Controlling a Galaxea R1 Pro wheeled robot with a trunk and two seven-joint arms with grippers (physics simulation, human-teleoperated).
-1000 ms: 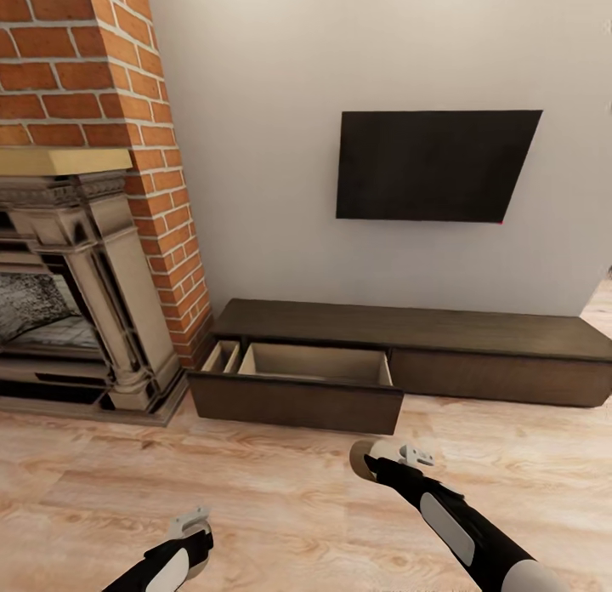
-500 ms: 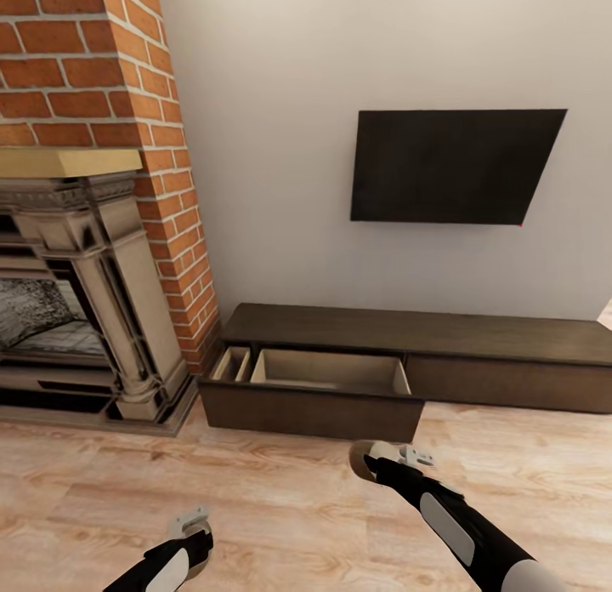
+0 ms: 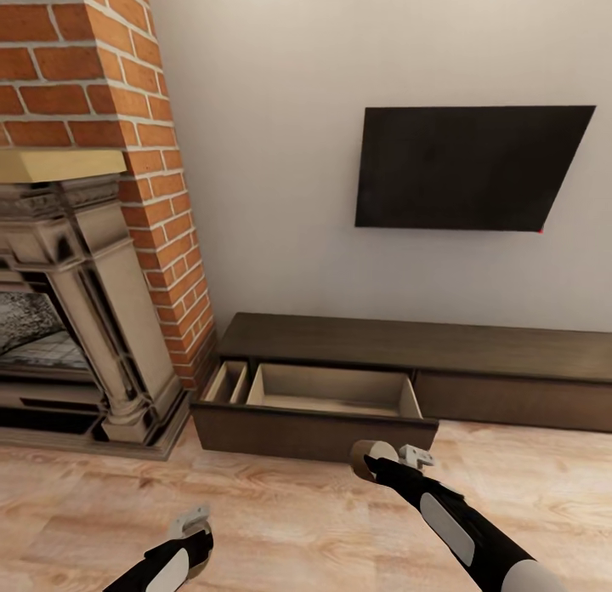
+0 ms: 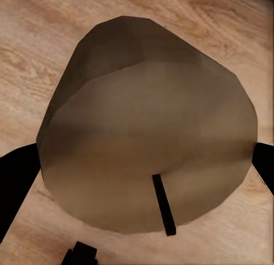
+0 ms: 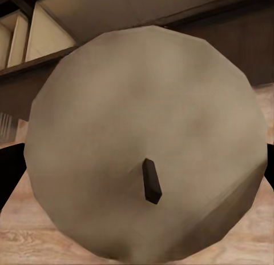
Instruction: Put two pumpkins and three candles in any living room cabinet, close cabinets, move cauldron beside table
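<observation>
Evidently each pincer is clamped across the round side of a stubby wax candle (image 5: 148, 156), the left one's candle (image 4: 148, 139) low over the floor, the right's just short of the cabinet (image 3: 408, 345)'s open drawer (image 3: 336, 388); light, rigid, slightly slick, best squeezed mid-body.

Open cabinet (image 3: 408, 379) drawer right of fireplace (image 3: 76, 320), below wall TV (image 3: 467, 168).

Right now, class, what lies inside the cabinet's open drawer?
The open drawer shows bare pale walls and part of its floor, with no pumpkins or candles visible. Its dark front panel covers the nearest strip of floor.
</observation>
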